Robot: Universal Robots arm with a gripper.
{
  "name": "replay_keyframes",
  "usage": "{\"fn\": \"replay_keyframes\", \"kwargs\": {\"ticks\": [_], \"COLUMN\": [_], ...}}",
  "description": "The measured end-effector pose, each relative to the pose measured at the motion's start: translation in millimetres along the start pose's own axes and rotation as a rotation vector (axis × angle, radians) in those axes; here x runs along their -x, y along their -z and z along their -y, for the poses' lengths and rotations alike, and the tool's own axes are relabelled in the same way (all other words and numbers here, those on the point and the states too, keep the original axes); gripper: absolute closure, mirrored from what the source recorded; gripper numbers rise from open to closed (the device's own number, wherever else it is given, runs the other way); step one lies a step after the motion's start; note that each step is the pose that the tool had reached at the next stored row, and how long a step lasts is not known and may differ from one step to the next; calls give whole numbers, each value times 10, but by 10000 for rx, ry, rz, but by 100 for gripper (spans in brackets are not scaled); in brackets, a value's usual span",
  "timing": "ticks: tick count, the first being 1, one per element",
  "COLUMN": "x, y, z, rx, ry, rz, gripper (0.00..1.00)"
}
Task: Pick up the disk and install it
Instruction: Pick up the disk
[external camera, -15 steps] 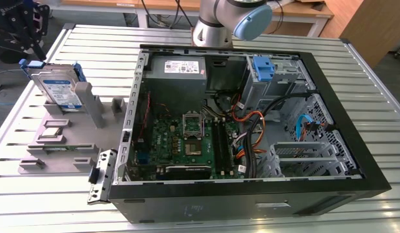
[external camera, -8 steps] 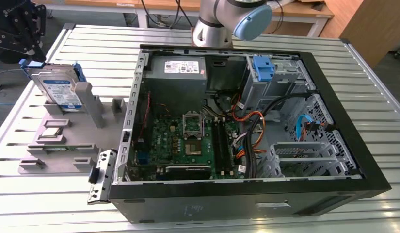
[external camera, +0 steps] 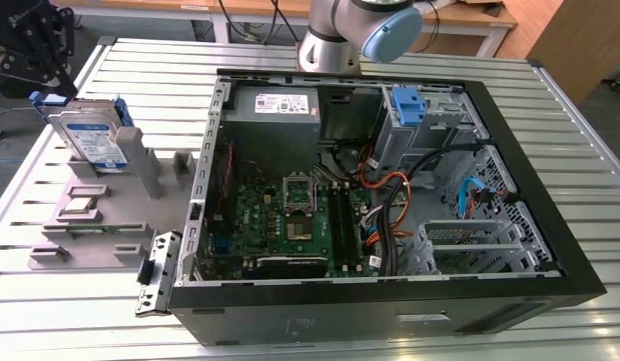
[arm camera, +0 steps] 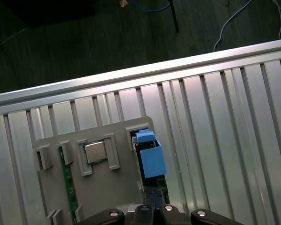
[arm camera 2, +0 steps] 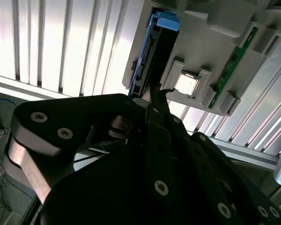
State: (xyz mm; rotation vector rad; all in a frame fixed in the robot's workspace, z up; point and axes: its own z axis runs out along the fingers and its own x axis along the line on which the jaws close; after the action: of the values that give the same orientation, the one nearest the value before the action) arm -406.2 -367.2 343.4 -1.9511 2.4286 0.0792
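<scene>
Gripper: we see the black gripper at the exterior view's far left, above the table edge and just over the upper end of the disk.
Fingers: in the second wrist view the fingers lie together in one narrow column, with the side links angling in to meet them. Their tips hang at the near end of the disk, and we cannot tell whether they touch it.
Disk: it stands on edge in a slot of the grey fixture, tilted slightly, with its blue-and-white label facing the exterior camera and the blue carrier tabs showing at its upper corners. It is outside the computer case, well to the exterior view's left of it.
Disk from the wrist: in the first wrist view we look down its thin edge, with a blue tab uppermost; in the second wrist view it shows as a dark slab edge-on.
Fixture contents: a processor chip sits in a pocket beside the disk's slot, and a green memory stick stands in a slot on the chip's other side.
Case: it lies open on the slatted aluminium table, motherboard exposed — orange and black cables run past its right side in the exterior view.
Drive cage: grey metal at the far corner of the case, with a blue bracket fixed to it.
Arm: its base stands behind the case.
</scene>
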Motion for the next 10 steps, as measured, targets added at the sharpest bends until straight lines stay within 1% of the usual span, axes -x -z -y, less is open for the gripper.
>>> {"fn": "replay_keyframes", "kwargs": {"ticks": [4, 10], "x": [-2, 10], "y": [-22, -56], "z": [6, 67], "rx": [7, 18], "ry": [115, 353], "rz": [-4, -9], "gripper": [90, 90]}}
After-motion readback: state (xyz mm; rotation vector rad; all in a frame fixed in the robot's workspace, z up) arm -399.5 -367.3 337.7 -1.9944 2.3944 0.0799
